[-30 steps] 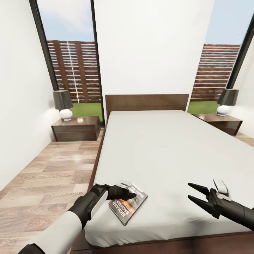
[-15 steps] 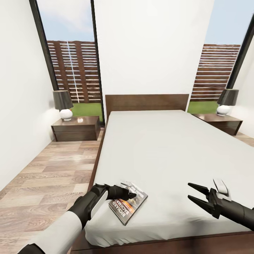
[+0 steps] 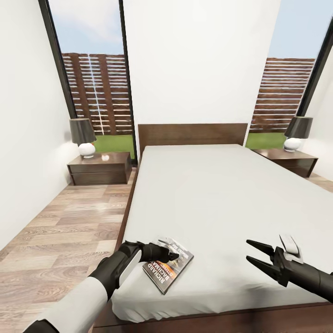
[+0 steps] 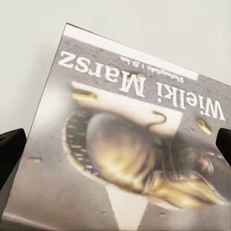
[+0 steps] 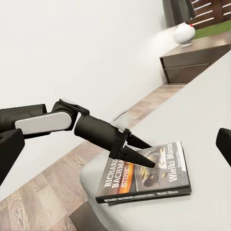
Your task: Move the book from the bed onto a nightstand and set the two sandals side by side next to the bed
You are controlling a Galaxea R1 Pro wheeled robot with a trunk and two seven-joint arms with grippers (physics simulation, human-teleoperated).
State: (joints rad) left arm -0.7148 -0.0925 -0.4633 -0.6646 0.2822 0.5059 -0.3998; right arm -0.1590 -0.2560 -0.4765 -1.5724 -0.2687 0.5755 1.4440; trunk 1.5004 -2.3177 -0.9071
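While the paperback book [image 3: 168, 269] is lying at the bed's [image 3: 217, 199] seven-o'clock corner, my left fingers [image 3: 173, 255] are hovering spread over it, touching nothing; my right fingers [image 3: 255, 255] are gaping wide, empty.

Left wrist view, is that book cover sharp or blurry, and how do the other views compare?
Left wrist view: the book is close and soft, its small print smeared though the big title reads. Right wrist view: the book is crisper under the left end effector. Head view: walls and windows lean toward the edges, with even lighting on the bed.
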